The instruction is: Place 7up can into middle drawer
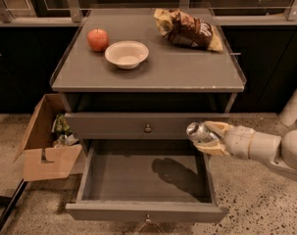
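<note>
The can [199, 131] is held clenched in the pincer [206, 137] at the frame's right middle, laid sideways; the open drawer [119, 176] lies below, toward lower left.

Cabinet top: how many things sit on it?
3: an apple back left, a white bowl beside it, a snack bag back right. The gripper holds the 7up can lower down, by the right side of the middle drawer.

The table [187, 75] is carrying an apple [98, 39] at back left, a bowl [127, 54] sitting just beside it, and a bag [187, 29] lying at back right. The gripper [207, 137] is hovering below the top's right front edge, gripping the can [199, 131].
</note>
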Robot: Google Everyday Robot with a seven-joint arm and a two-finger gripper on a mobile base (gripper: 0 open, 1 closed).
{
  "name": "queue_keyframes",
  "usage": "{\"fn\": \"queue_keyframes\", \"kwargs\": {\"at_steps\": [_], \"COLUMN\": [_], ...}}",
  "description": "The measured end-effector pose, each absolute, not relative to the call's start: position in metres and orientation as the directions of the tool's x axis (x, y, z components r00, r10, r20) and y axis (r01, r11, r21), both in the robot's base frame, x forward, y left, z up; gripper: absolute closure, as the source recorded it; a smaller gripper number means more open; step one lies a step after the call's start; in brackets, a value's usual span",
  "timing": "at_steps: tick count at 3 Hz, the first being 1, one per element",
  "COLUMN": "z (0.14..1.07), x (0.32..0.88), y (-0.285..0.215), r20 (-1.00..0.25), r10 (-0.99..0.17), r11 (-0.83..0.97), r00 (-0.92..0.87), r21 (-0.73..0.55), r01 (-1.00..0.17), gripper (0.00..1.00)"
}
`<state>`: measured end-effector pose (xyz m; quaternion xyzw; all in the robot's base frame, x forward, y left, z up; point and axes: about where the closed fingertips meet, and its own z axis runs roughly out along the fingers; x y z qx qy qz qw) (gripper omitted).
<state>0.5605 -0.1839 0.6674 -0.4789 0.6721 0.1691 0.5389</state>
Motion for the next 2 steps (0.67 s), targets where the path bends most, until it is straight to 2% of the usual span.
{"fn": "queue_keyframes", "kwargs": {"at_steps": [2], "z": [0.609], "x": [0.562], "y": [-0.174], "r20": [-0.922], "r10": [-0.386], "r11": [0.528], "r00": [-0.028], "r21": [-0.196], "r01": [-0.826], "gripper": [1.00]}}
